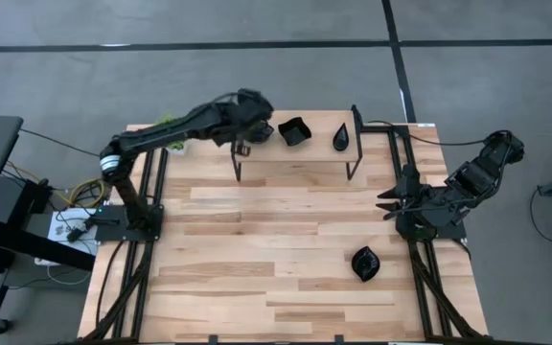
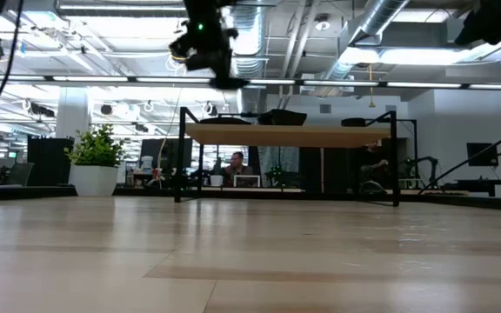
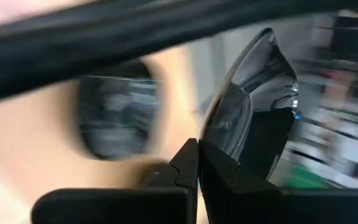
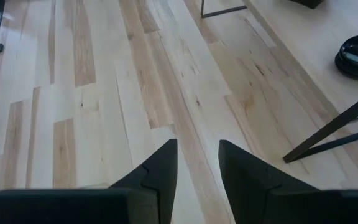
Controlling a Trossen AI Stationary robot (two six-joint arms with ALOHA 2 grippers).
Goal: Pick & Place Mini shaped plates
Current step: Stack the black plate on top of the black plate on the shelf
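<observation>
Plates, arms and shelf, read from the near edge of the table point(image 1: 257, 240) to the far edge. Nearest us we find one mini shaped plate point(image 1: 364, 263), glossy and black, lying alone on the bare boards toward the right side. Beyond it, at the right edge, the right arm is held raised over its base, elbow out past the table, with the right gripper point(image 1: 388, 203) pointing inward over the wood; in its wrist view we see the two fingers point(image 4: 160, 165) spread apart with nothing between them. Farther back stands a small wooden shelf point(image 1: 300, 151) on thin black legs. On its top we count three more dishes: a black one at the left end, a wavy-edged square plate point(image 1: 294, 130) and, to its right, a teardrop plate point(image 1: 341, 138). The left arm rises from its base at the left edge and stretches diagonally to the shelf's left end, where the left gripper point(image 1: 243, 144) hangs above the shelf's left end. In the left wrist view its fingers are pressed together, pinching the rim of a glossy black plate point(image 3: 253, 106) held on edge.
</observation>
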